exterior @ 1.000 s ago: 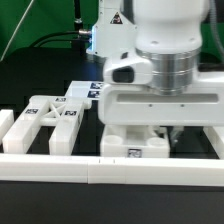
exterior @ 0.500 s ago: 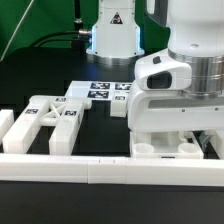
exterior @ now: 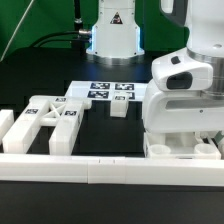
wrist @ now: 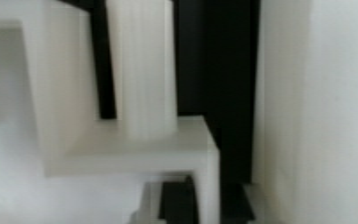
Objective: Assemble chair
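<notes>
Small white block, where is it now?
Exterior view: the small block sits in front of the marker board, right of the cut-out frame, left of the robot arm.

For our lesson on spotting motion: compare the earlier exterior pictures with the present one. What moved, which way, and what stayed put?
The arm swept toward the exterior view's right, and the white chair piece under it travelled with it. That uncovered the small block. The cut-out frames, marker board and border rail stayed.

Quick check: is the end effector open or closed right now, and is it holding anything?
End effector: closed; it is holding the white chair piece.
</notes>
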You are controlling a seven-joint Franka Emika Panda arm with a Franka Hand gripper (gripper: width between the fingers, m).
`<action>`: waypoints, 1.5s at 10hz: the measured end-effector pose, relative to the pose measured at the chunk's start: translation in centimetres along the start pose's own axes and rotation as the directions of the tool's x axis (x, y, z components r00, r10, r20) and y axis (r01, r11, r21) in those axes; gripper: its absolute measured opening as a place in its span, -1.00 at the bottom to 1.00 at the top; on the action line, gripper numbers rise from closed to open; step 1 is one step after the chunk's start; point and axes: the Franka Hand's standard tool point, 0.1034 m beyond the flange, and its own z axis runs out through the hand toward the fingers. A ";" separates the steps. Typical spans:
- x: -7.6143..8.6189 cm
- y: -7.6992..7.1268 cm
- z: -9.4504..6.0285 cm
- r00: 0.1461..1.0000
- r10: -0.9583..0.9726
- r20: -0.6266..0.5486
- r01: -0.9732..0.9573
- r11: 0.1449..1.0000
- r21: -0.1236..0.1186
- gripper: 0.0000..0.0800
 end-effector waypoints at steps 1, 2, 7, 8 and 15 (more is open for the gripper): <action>-0.1 0.0 0.1 1.000 0.005 0.001 -0.005 1.000 -0.011 -0.92; -0.1 0.0 0.1 1.000 0.004 0.001 -0.004 1.000 -0.013 -0.92; 0.3 -0.2 -3.1 0.994 0.111 -0.024 -0.111 0.994 -0.012 -0.81; 0.5 -0.4 -4.3 0.991 0.128 -0.036 -0.128 0.992 0.005 -0.31; -4.6 4.2 -5.5 0.987 0.142 -0.078 -0.142 0.990 -0.003 0.62</action>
